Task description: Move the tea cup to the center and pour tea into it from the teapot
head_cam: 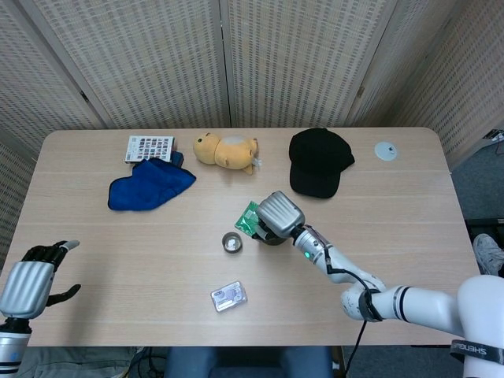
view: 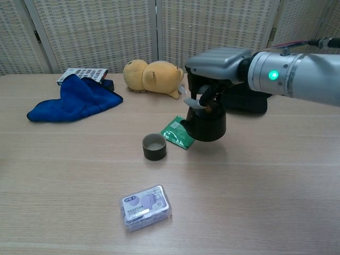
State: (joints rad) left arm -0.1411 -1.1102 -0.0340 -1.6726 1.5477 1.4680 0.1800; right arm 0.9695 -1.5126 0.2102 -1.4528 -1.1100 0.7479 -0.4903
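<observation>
A small dark tea cup point(head_cam: 231, 242) point(view: 154, 146) stands upright near the table's middle. Just right of it hangs a black teapot point(view: 205, 124) point(head_cam: 270, 235), its spout toward the cup, over a green packet point(view: 176, 132). My right hand point(head_cam: 280, 213) point(view: 215, 68) grips the teapot by its top handle from above. The pot looks lifted a little off the table and is still upright. My left hand point(head_cam: 30, 278) hovers at the table's near left corner, fingers apart, holding nothing.
At the back lie a blue cloth point(head_cam: 150, 184), a patterned card point(head_cam: 149, 148), a yellow plush toy point(head_cam: 227, 150), a black cap point(head_cam: 318, 161) and a small white disc point(head_cam: 385, 150). A clear plastic box point(head_cam: 229, 296) lies near the front edge.
</observation>
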